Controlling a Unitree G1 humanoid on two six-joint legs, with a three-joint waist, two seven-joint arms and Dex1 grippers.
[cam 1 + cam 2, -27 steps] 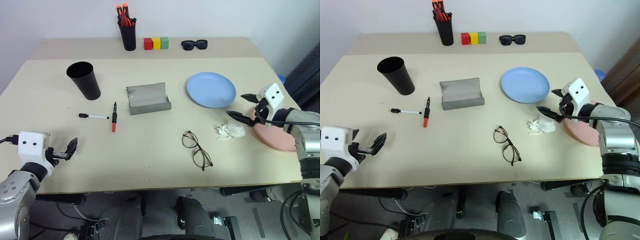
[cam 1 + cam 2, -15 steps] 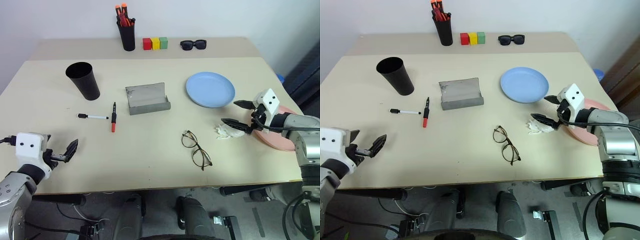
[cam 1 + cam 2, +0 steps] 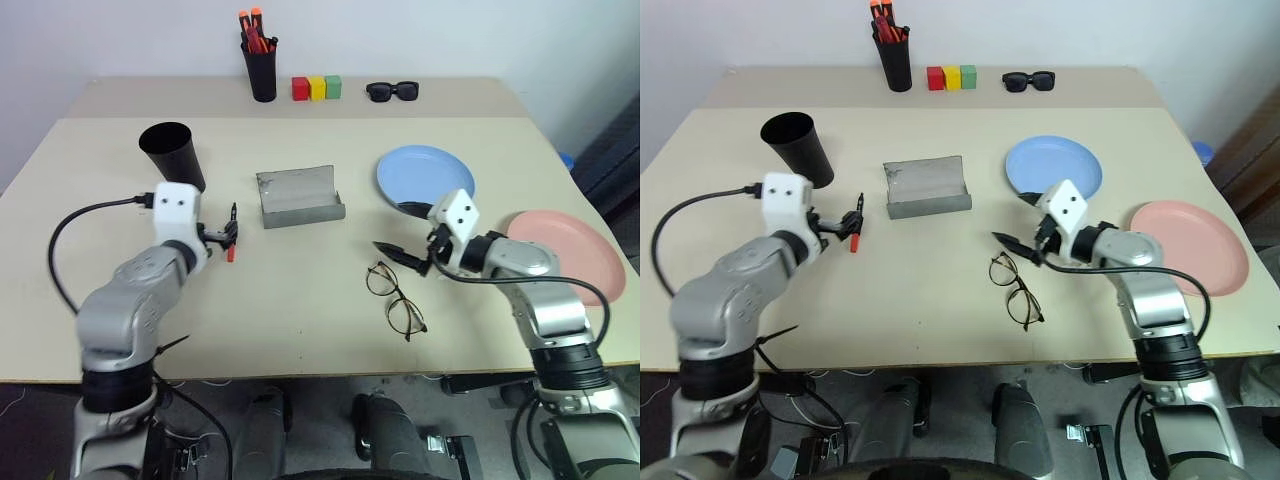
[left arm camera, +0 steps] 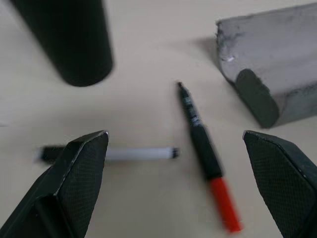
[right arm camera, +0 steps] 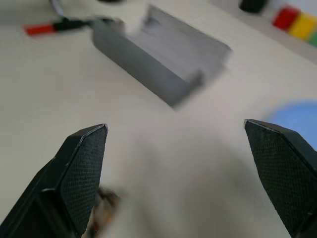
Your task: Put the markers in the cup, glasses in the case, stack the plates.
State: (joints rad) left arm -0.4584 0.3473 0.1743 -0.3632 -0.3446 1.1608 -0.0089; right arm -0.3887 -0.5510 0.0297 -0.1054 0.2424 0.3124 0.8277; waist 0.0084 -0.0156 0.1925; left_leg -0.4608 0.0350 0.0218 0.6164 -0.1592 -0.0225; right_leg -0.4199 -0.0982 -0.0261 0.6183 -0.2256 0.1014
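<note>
So over on the left the black cup (image 3: 172, 156) is standing upright near the table's far-left corner, mouth up and nothing in it as far as I can tell. Just in front of it the left gripper (image 3: 226, 236) is hanging right over the two markers, fingers spread wide with nothing between them. The wrist view is showing both pens lying flat on the table: the white marker (image 4: 141, 153) is lying crosswise, while the black marker with the red tip (image 4: 205, 158) is running front to back, red end toward the robot and thin black end pointing away from it. I'm reading this as the marker step just getting going, and the next move is probably dropping the open fingers across the black pen's barrel, so they close across its width rather than along it. In the middle the grey case (image 3: 299, 196) is sitting open, long side running left to right. Right of that the glasses (image 3: 395, 296) are lying flat, lenses lined up roughly front to back, and the right gripper (image 3: 401, 236) is hovering just beyond them, fingers wide apart and holding nothing. The blue plate (image 3: 426, 180) and pink plate (image 3: 565, 255) are lying apart, not stacked yet.
</note>
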